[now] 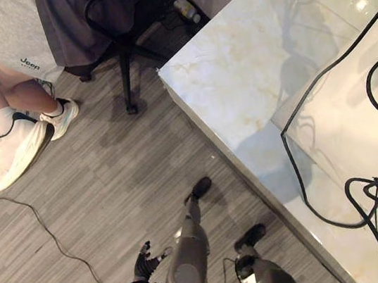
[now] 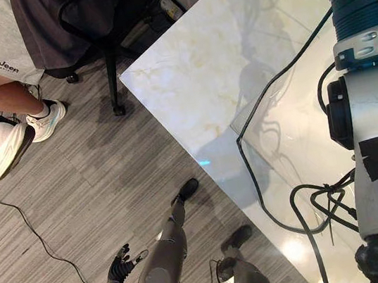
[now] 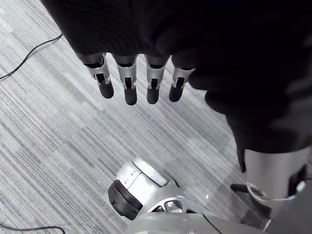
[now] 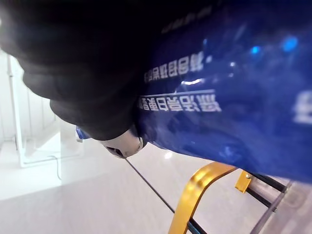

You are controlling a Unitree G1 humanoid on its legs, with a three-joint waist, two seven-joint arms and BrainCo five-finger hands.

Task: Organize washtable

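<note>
A: What is the left eye view showing?
B: The white marbled stone washtable (image 1: pixel 235 70) is standing at the robot's right. The left hand (image 1: pixel 144 262) is hanging low over the grey striped floor (image 1: pixel 110 182). A seated person's white shoe (image 1: pixel 16 149) is resting well apart.
A: And the right eye view?
B: It is showing the same scene, with the right arm reaching over the table top.
A: The left wrist view?
B: The fingers (image 3: pixel 129 85) are hanging straight and released, holding nothing.
A: The right wrist view?
B: A glossy dark blue package with white print (image 4: pixel 229 97) is lying directly against the right hand (image 4: pixel 83 83), above the white top and near a curved gold metal frame (image 4: pixel 195 195). Whether the hand is grasping it, I cannot tell.
A: So how to do this step well?
B: I think the package is being carried to its place. The arm should be lowering slowly, passing clear of the gold frame, and loosening only when the package is resting firmly.
</note>
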